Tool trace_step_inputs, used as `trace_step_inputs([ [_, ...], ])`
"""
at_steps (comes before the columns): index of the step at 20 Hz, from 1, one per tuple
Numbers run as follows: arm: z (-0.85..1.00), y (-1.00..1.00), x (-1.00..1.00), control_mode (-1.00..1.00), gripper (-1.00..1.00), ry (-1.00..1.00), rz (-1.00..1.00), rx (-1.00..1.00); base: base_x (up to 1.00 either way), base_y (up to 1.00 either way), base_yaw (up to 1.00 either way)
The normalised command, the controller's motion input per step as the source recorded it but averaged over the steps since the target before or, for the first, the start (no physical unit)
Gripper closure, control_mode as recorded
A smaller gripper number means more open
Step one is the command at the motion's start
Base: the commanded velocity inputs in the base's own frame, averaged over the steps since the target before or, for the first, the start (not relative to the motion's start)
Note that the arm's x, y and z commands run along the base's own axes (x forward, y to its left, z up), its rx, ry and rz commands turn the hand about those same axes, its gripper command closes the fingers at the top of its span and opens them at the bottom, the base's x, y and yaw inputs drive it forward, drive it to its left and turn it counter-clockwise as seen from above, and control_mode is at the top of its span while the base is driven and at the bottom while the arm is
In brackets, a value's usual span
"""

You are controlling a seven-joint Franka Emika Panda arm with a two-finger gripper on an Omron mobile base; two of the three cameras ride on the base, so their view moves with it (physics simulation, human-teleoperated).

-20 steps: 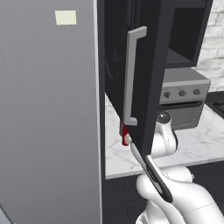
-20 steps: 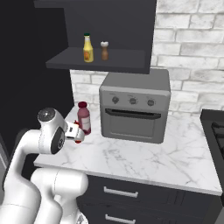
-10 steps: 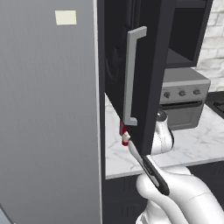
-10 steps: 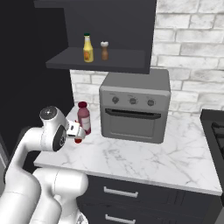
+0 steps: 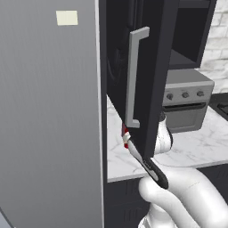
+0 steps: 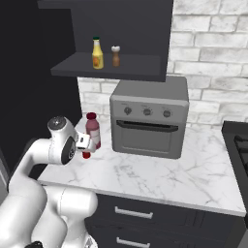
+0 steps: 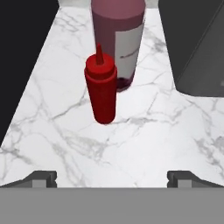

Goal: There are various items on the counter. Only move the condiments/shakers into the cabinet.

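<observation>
Here the tool (image 7: 112, 177) gapes wide, empty, facing the upright red bottle (image 7: 101, 91)

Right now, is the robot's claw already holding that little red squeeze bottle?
No. In the hand view the red squeeze bottle stands free on the counter, ahead of the open gripper.

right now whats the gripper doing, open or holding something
Gripper: open, holding nothing, jaws wide apart and short of the red squeeze bottle standing on the marble counter.
</observation>
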Motion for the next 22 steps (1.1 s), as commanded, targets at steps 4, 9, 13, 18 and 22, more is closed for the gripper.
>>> trace_step_inputs([
  [4,-0.20,0.06,0.15,-1.00,-1.00,0.00,0.00,0.01,0.00,0.00,0.00],
  [9,-0.20,0.12,0.16,-1.00,-1.00,0.00,0.00,0.00,0.00,0.00,0.00],
  [13,-0.23,0.16,0.14,-1.00,-1.00,0.00,0.00,0.00,0.00,0.00,0.00],
  [18,-0.16,0.01,0.17,-1.00,-1.00,-0.02,0.00,-0.02,0.00,0.00,0.00],
  [22,-0.12,0.00,0.14,-1.00,-1.00,-0.03,0.00,-0.02,0.00,0.00,0.00],
])
